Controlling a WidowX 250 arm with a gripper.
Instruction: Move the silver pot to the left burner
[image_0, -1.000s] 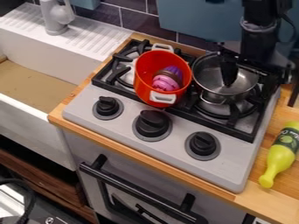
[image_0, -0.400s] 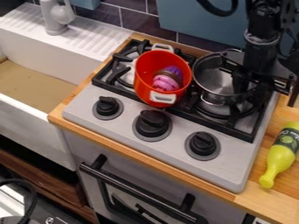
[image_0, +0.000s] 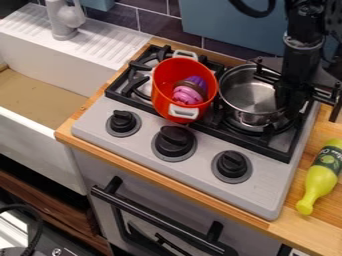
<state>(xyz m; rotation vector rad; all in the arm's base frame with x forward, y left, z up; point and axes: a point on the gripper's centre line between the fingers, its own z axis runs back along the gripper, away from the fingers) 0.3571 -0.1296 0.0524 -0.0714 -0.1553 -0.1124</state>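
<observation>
End effector (image_0: 286, 102) down at the silver pot (image_0: 246, 94), on its side away from the red pot (image_0: 162, 102); I cannot tell how wide it is or whether it has hold of the rim. The silver pot is just right of the red pot, over the right-hand part of the grate (image_0: 279, 150). I judge that outer side suits a leftward push or carry, keeping my arm out of the path. But the red pot, cupcake toy (image_0: 190, 93) inside, partly covers the left burner (image_0: 144, 89), so a low slide could shove it along.
</observation>
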